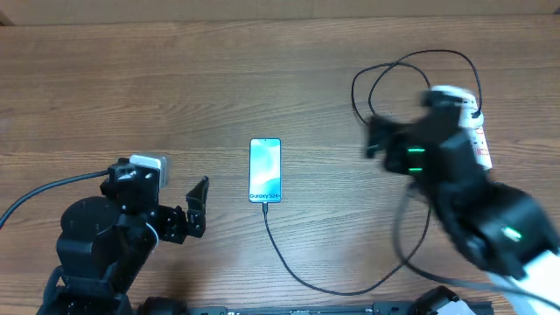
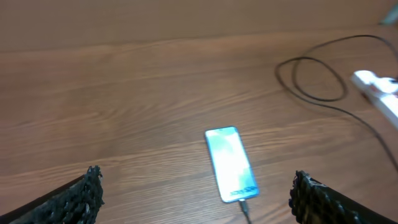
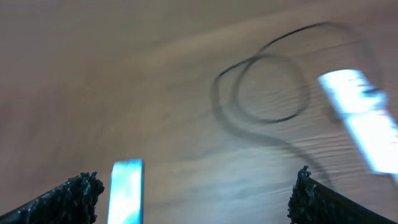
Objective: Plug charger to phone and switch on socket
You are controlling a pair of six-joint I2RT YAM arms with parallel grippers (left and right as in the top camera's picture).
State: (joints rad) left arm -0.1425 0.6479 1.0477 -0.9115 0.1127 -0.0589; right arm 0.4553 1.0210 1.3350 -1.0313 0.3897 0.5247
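The phone (image 1: 265, 171) lies flat mid-table with its light-blue screen lit, also seen in the left wrist view (image 2: 231, 165) and the right wrist view (image 3: 126, 190). The black charger cable (image 1: 289, 262) meets the phone's near end with its tip (image 2: 244, 205), curves right and loops (image 1: 411, 74) at the back. The white socket strip (image 1: 477, 131) lies at the right, partly under my right arm. My left gripper (image 1: 198, 206) is open, left of the phone. My right gripper (image 1: 371, 140) is open and blurred, beside the strip and above the cable loop (image 3: 267, 87).
Bare wooden tabletop (image 1: 175, 79) stretches across the back and left. The left arm's base (image 1: 87, 254) fills the near left corner, and the right arm's body (image 1: 490, 219) covers the near right. The strip also shows at the right edge (image 2: 379, 90) and blurred (image 3: 360, 118).
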